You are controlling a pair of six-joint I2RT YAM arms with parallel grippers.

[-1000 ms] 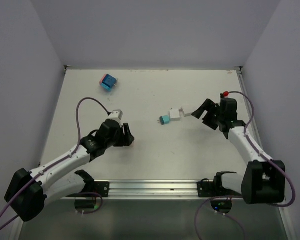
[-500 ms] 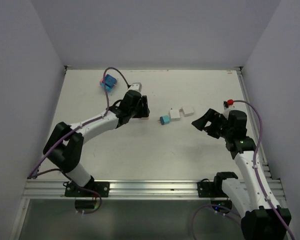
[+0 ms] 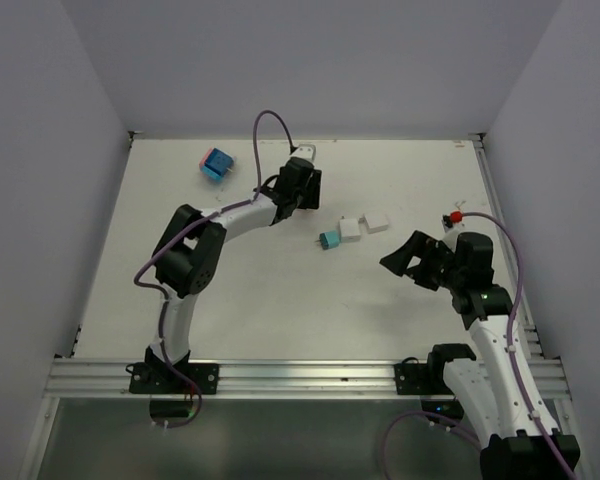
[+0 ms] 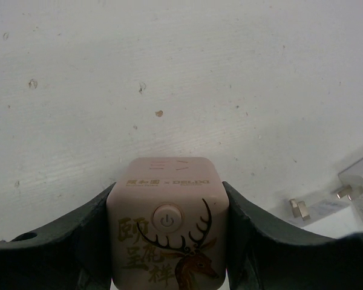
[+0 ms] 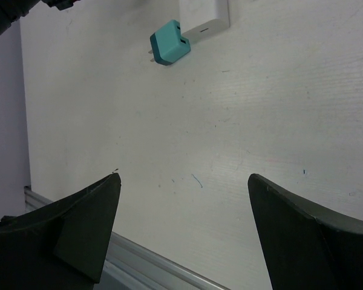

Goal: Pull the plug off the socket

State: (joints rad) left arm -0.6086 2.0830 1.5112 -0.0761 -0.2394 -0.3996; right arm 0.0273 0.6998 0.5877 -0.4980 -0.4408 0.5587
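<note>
Left gripper (image 3: 302, 188), upper centre of the overhead frame, clamps a deer-printed socket cube (image 4: 167, 211) by its sides. The right gripper (image 3: 412, 262) hangs spread and empty at right. A teal plug (image 3: 329, 240) lies mid-table. The cube's smooth faces could let it slip.

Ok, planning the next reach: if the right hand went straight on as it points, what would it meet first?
Probably the teal plug, ahead of the open right hand with bare table between; if it dips, the table comes first.
</note>
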